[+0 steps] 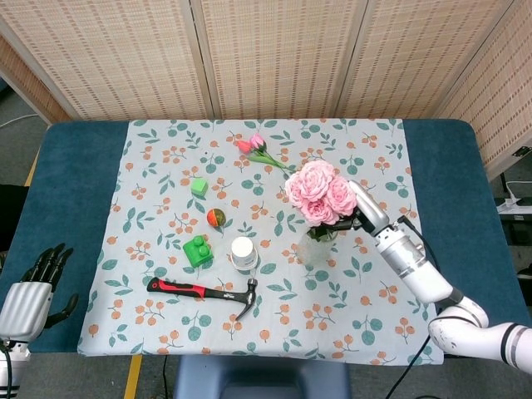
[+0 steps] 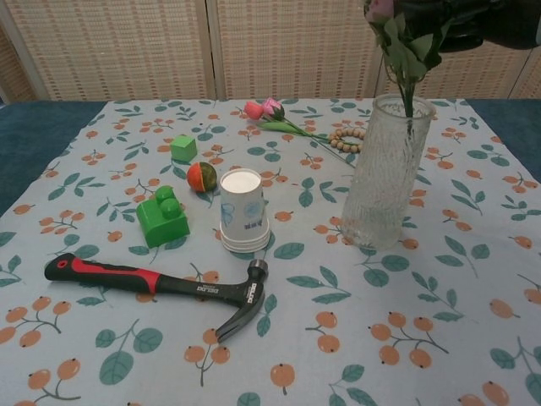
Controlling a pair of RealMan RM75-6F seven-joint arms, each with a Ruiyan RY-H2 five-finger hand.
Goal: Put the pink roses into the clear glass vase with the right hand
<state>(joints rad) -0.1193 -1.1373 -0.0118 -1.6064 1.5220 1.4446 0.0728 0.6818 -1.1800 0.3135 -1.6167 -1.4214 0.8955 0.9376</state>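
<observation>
A bunch of pink roses [image 1: 320, 191] hangs over the clear glass vase [image 2: 386, 172], its green stems [image 2: 406, 80] reaching down into the vase's mouth. My right hand [image 1: 356, 218] grips the stems just below the blooms; in the chest view it shows as a dark shape [image 2: 486, 21] at the top right corner. From the head camera the vase [image 1: 315, 250] stands mostly in view just below the flowers. My left hand [image 1: 37, 283] rests off the cloth at the lower left, holding nothing, fingers apart.
On the flowered cloth lie a red-and-black hammer [image 1: 204, 292], a white paper cup [image 1: 243, 253], a green toy brick [image 1: 197, 250], a green cube [image 1: 199, 187], a small orange-green ball [image 1: 216, 218], a pink rosebud sprig [image 1: 258, 150] and a bead bracelet [image 2: 345, 139].
</observation>
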